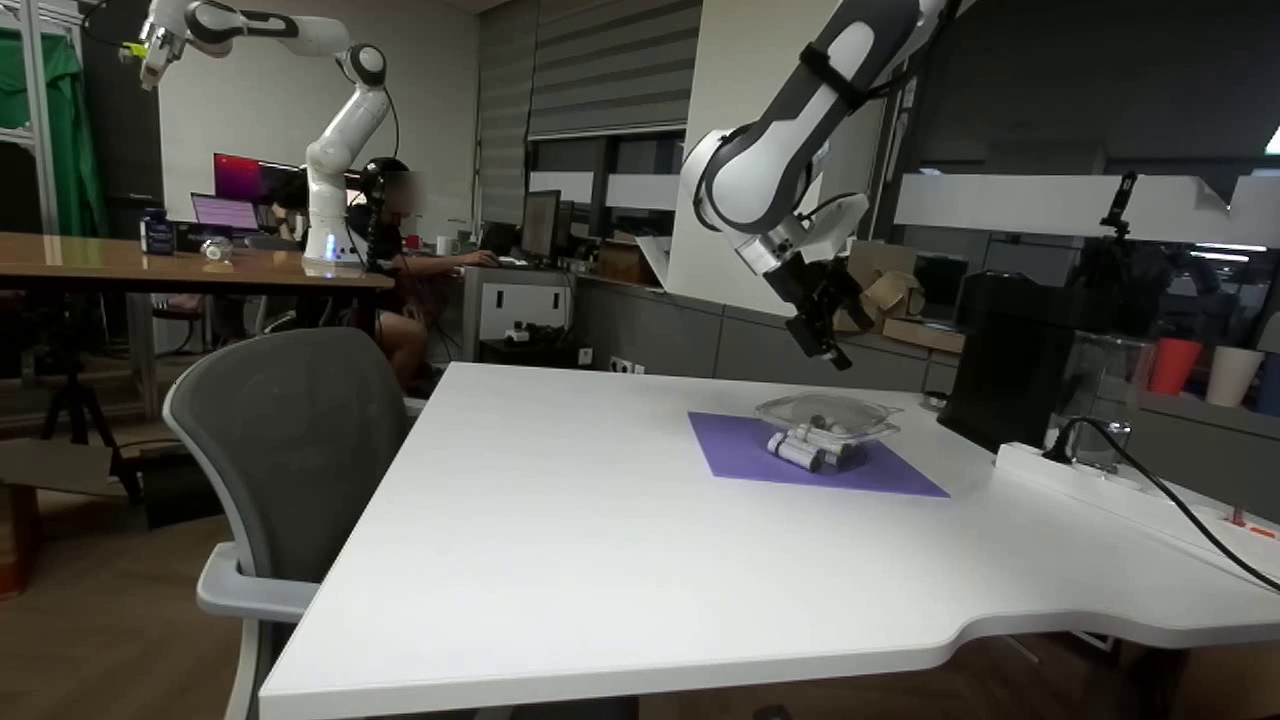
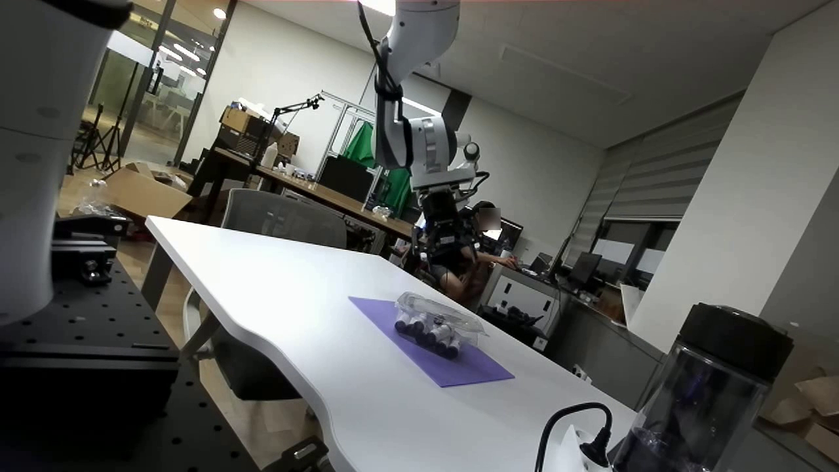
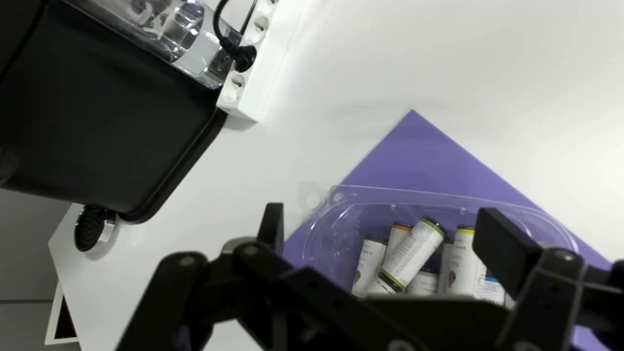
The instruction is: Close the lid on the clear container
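The worktop (image 1: 560,560) is white and smooth, and one edge curves in both exterior views. A purple mat (image 1: 735,450) lies flat on it. Off to one side of the mat sit a long white power strip (image 3: 268,63), a big black box (image 3: 107,112), and a little round thing (image 3: 90,226) just beside the box.
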